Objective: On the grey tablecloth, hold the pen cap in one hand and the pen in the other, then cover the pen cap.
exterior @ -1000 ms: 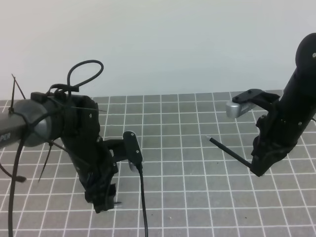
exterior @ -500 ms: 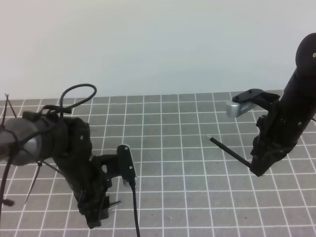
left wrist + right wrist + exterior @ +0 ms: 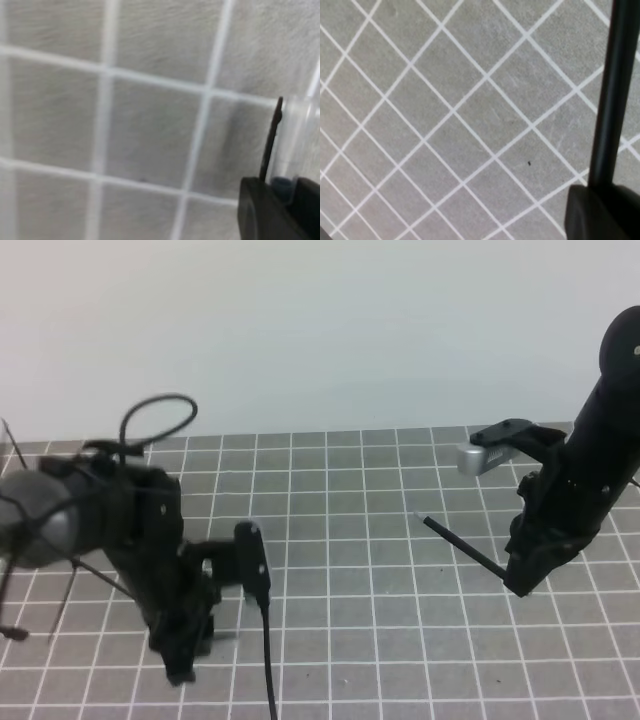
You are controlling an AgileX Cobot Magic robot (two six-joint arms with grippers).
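Black pen [image 3: 462, 546] in right claw [image 3: 518, 578], tip up-left.

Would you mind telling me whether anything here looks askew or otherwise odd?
Nothing stands out. The right gripper holds the pen slanted above the grey tablecloth, tip toward the middle. The left gripper is low over the cloth, with the pen cap at its fingers in the left wrist view.

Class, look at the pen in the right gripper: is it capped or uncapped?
Uncapped. The pen juts bare from the right gripper, its pale tip exposed above the tablecloth, with no cap on it.
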